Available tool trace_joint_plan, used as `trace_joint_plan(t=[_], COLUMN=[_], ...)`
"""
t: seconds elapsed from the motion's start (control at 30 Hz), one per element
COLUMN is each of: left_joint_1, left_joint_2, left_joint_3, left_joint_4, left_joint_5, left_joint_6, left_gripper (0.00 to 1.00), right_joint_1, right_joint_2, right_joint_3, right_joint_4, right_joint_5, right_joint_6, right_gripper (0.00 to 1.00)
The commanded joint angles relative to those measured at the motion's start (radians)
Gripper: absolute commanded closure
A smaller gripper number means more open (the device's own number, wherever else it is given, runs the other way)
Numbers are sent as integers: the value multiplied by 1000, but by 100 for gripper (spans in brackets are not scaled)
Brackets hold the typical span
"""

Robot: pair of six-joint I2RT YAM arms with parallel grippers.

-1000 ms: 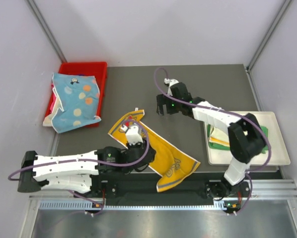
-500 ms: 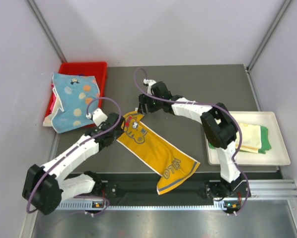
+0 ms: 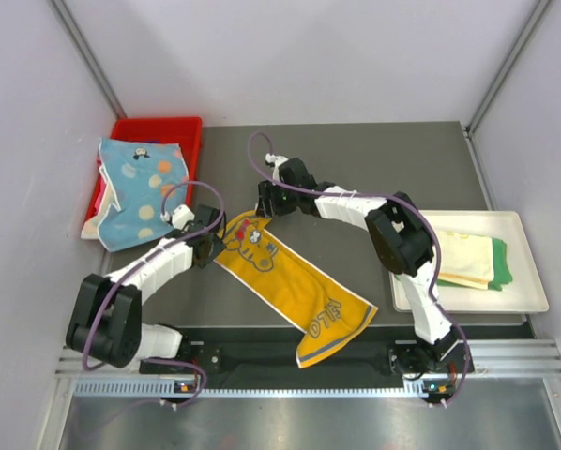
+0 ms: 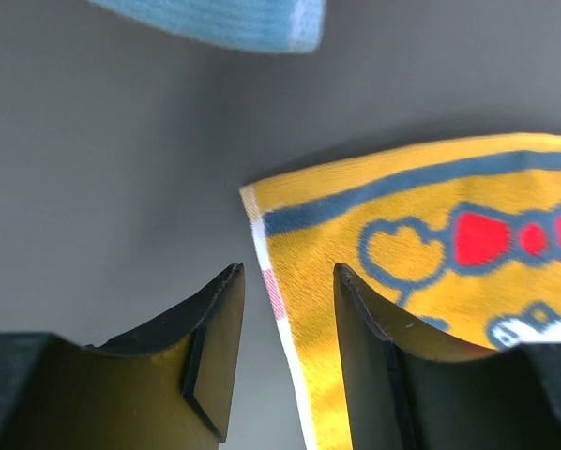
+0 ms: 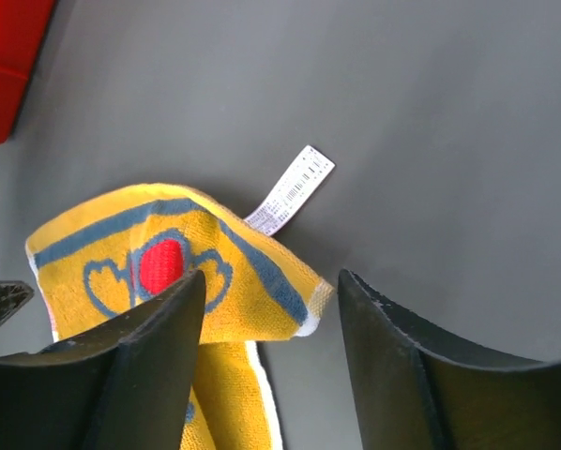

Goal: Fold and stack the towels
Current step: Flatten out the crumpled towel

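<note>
The orange-yellow "HELLO" towel (image 3: 295, 286) lies spread diagonally on the dark table, cat print at its far end. My left gripper (image 3: 208, 248) is open and low over the towel's far left corner; in the left wrist view (image 4: 288, 291) its jaws straddle the white edge of the towel (image 4: 449, 234). My right gripper (image 3: 264, 204) is open at the far right corner; in the right wrist view (image 5: 271, 291) the folded-over corner of the towel (image 5: 168, 272) and its white label (image 5: 290, 192) lie between the jaws. The light blue dotted towel (image 3: 135, 192) lies draped over the bin's edge.
The red bin (image 3: 163, 127) stands at the far left, its corner in the right wrist view (image 5: 8, 56). A white tray (image 3: 529, 300) at the right holds a folded yellow pastel towel (image 3: 463, 258) over a green one (image 3: 502, 262). The blue towel's edge (image 4: 234, 19) shows above my left gripper.
The left arm swung from the front of the table up to the towel's far left corner. The right gripper moved left to the far right corner. The towel now lies flatter.
</note>
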Motion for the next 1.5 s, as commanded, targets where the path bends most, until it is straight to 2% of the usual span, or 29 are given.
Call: trace_joint_plan(t=[0.0,0.33,0.6,0.8,0.9,0.93,1.0,1.03,1.13,1.33,1.47], left_joint_1=[14,42,53,59,59,61,61,59,61,61,59], left_joint_2=[38,109,132,176,193,193,196,196,196,152,110], left_joint_3=[25,36,39,41,41,42,61,70,143,267,358], left_joint_4=[51,105,126,132,145,146,148,146,133,117,100], left_joint_5=[-3,-26,-52,-69,-72,-74,-80,-80,-66,-25,32], left_joint_6=[19,22,28,28,33,46,63,91,155,289,369], left_gripper=[51,48,48,58,71,83,92,100,100,100,100], right_joint_1=[17,17,15,10,7,4,3,3,-3,-19,-28], right_joint_2=[10,16,13,0,-17,-22,-39,-45,-86,-230,-357], right_joint_3=[54,52,62,62,57,55,52,52,37,-7,-24], right_joint_4=[33,34,17,5,1,-4,-9,-15,-27,-81,-133], right_joint_5=[-9,0,12,21,30,36,44,53,93,229,328], right_joint_6=[19,28,24,16,11,8,1,-2,-19,-75,-122], right_gripper=[43,60,73,85,86,86,87,87,94,99,100])
